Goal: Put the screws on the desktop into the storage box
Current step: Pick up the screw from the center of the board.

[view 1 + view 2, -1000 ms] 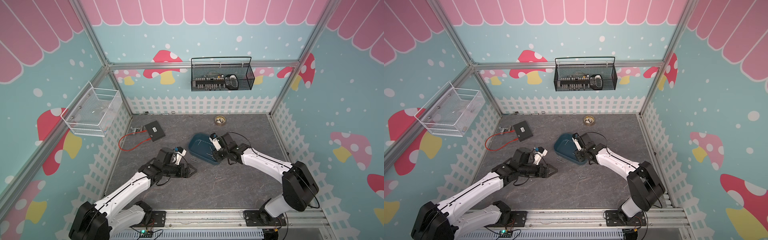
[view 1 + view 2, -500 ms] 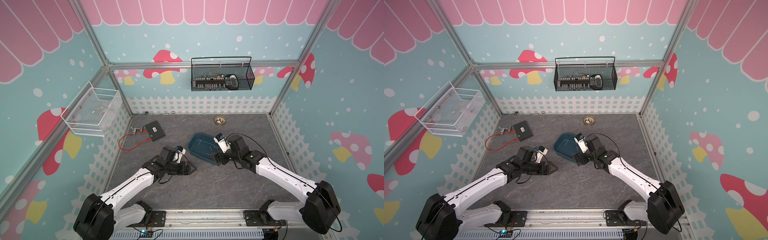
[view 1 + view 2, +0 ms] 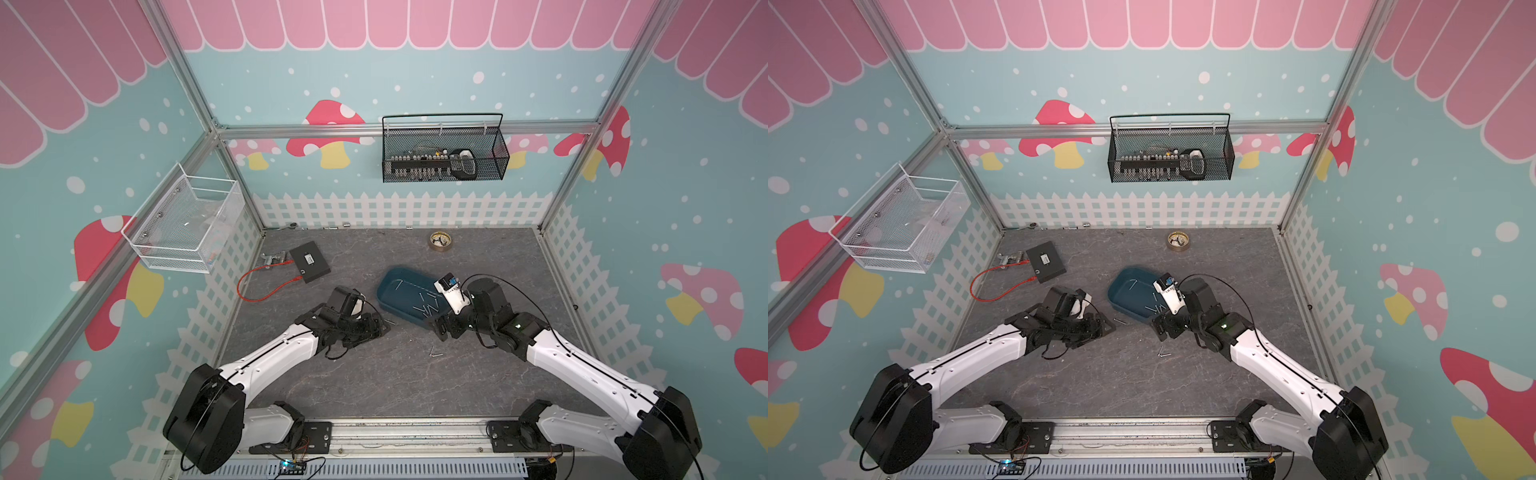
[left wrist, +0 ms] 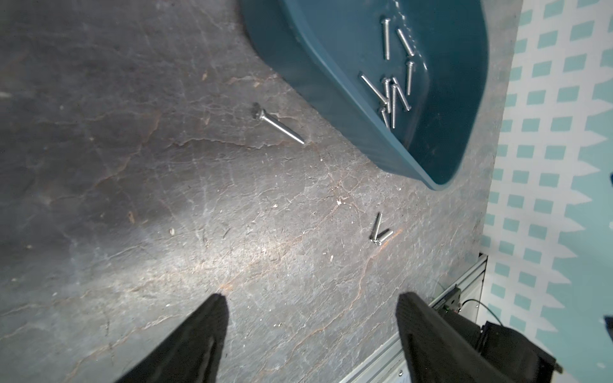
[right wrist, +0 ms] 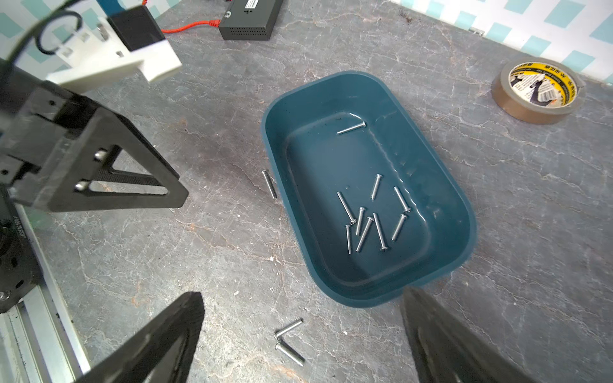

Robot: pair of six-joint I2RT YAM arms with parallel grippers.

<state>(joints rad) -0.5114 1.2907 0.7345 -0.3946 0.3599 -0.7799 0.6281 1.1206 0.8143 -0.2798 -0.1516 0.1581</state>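
Steel screws (image 5: 364,234): most lie in storage box (image 5: 441,185); three on desktop (image 5: 199,252), mid-surface toward front edge.
Handling: probably light, stiff, slick; pinch mid-shank.
Left gripper (image 4: 310,296): apart, empty.
Right gripper (image 5: 302,293): apart, empty.

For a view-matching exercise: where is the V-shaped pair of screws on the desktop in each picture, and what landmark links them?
In a top view: the pair of screws on the desktop, in front of the storage box.
In a top view: the pair, same spot.
Left wrist: pair beyond the fingers, off the box's corner.
Right wrist: pair between the fingers, by the box's end.
Landmark: the storage box.
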